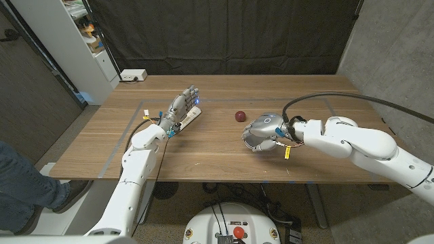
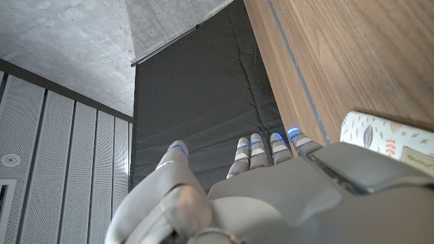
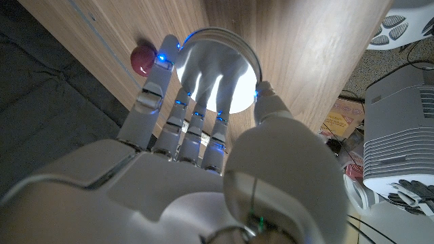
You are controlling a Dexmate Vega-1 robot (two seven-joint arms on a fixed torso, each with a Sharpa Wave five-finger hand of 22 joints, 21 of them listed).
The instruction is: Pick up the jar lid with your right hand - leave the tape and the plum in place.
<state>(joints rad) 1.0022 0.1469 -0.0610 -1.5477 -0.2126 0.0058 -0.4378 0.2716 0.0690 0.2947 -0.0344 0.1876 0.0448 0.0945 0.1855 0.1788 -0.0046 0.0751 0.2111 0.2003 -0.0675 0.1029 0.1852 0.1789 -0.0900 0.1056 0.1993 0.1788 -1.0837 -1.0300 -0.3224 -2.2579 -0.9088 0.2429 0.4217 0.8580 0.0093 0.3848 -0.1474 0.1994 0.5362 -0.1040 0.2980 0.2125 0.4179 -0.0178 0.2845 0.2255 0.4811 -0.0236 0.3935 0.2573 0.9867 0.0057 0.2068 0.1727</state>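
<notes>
The surface (image 1: 217, 159) is wood with a visible grain and a smooth, low-sheen finish. The jar lid (image 3: 227, 68) looks like pale, glossy metal or plastic, mirroring the fingers (image 3: 193, 115) above it. The plum (image 1: 239, 116) has a dark red, slightly shiny skin. Both the right hand (image 1: 261, 132) and the left hand (image 1: 182, 106) have smooth, matt grey-white plastic shells. The tape (image 2: 390, 139) by the left hand wears a printed, paper-like wrap. Behind the far edge hangs matt black cloth (image 1: 224, 34).
</notes>
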